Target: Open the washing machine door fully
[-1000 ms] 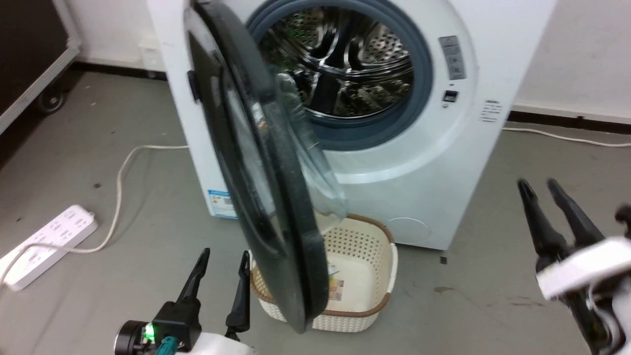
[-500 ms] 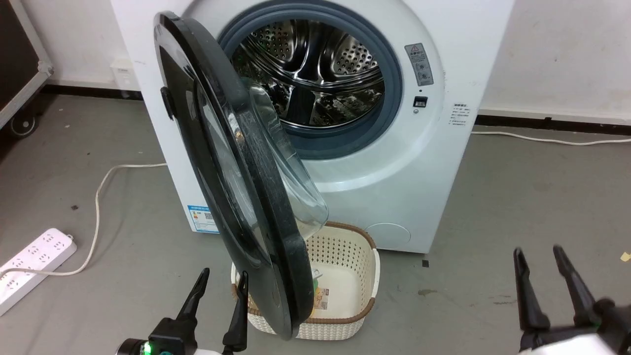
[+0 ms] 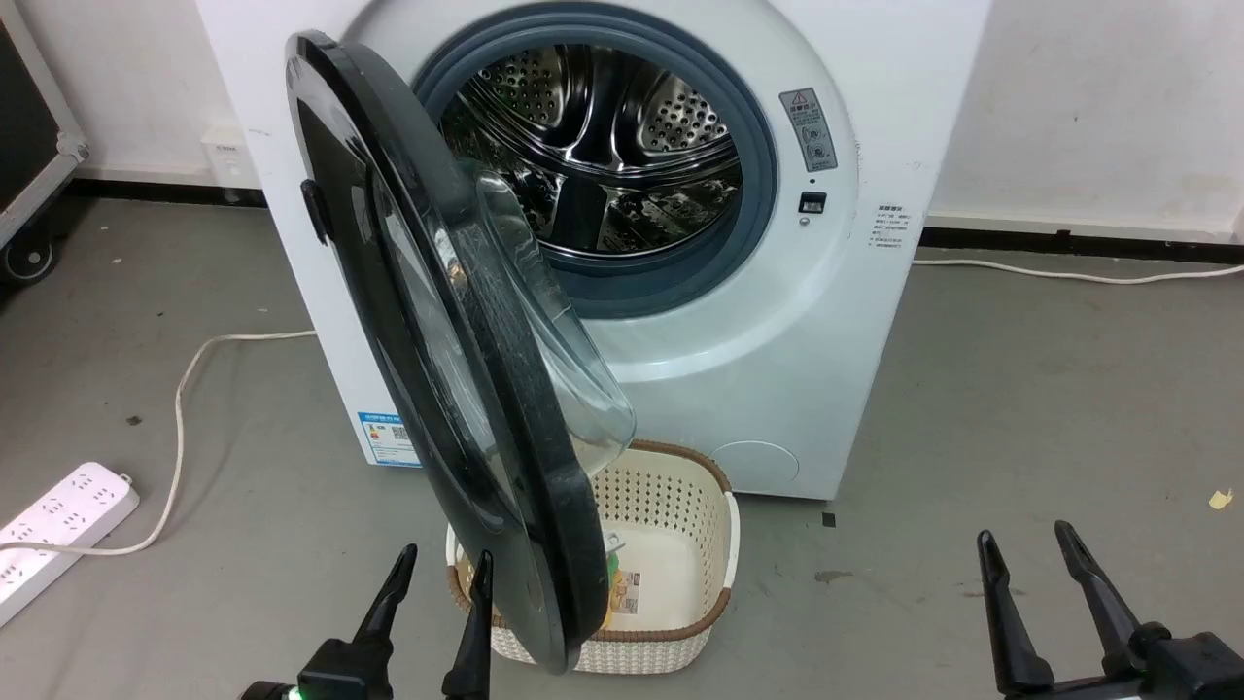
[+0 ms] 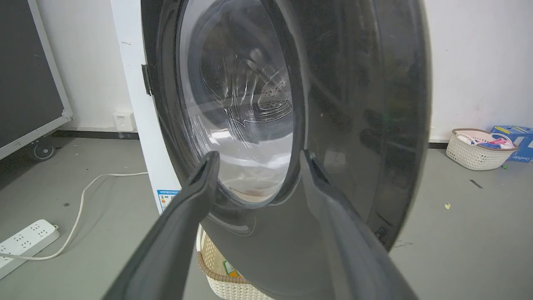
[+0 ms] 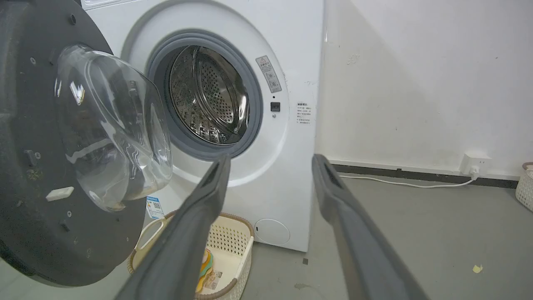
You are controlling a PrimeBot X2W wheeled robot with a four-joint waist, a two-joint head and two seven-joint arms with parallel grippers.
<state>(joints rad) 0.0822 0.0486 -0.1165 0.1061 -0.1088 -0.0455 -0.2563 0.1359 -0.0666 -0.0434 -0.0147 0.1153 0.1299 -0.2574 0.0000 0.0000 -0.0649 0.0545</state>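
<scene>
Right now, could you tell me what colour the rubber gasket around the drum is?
Grey rubber gasket, clearest in the head view.

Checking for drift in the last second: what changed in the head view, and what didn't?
The head camera shifted, so the whole scene slid. The right hand dropped toward the lower right edge, open and empty throughout. The left hand stayed open beside the washing machine door, which stayed part-open over the basket.
</scene>
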